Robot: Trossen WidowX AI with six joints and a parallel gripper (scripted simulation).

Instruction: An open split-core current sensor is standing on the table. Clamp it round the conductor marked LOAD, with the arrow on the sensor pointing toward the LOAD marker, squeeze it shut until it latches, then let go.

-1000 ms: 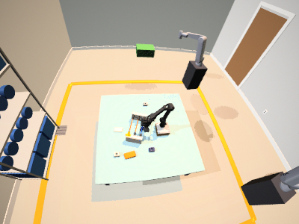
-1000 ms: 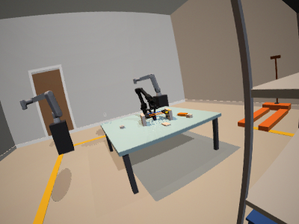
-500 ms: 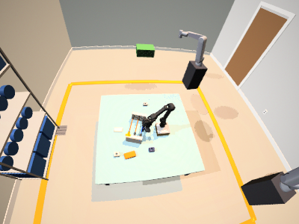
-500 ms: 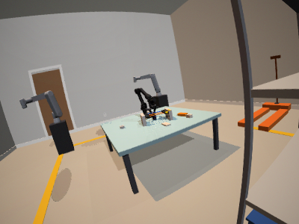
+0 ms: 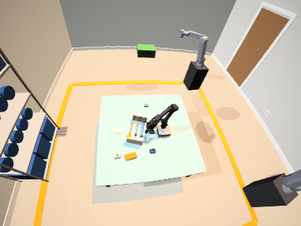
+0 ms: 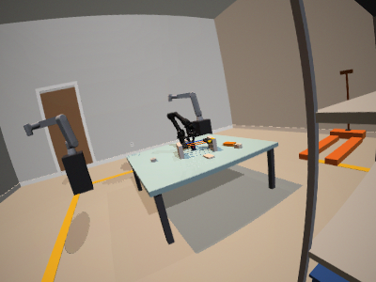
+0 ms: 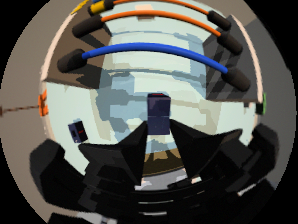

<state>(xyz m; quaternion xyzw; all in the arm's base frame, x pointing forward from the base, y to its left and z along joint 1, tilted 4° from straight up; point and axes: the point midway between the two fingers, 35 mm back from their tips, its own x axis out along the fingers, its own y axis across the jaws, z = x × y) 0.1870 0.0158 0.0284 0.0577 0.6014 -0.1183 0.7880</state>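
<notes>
The current sensor (image 7: 159, 106) is a small dark navy block with a red mark on top. My gripper (image 7: 158, 121) (image 5: 148, 131) is shut on it, with one fingertip at each side. Whether its jaw stands open, and where its arrow points, cannot be told. A blue conductor (image 7: 145, 47) (image 5: 143, 129) spans the rack beyond the sensor and does not pass through it. Two orange conductors run parallel farther off, the middle one (image 7: 150, 14) and the outer one (image 5: 131, 127). The LOAD marking cannot be read. In the exterior view the arm hides the sensor.
The rack's end blocks (image 5: 135, 141) (image 7: 230, 75) stand on the table (image 5: 113, 171). A yellow piece (image 7: 100, 7) sits at the outer conductor's end. A second navy block (image 7: 78, 131) (image 5: 152, 151), an orange block (image 5: 131, 156) and pale blocks (image 5: 119, 131) (image 5: 117, 155) lie around.
</notes>
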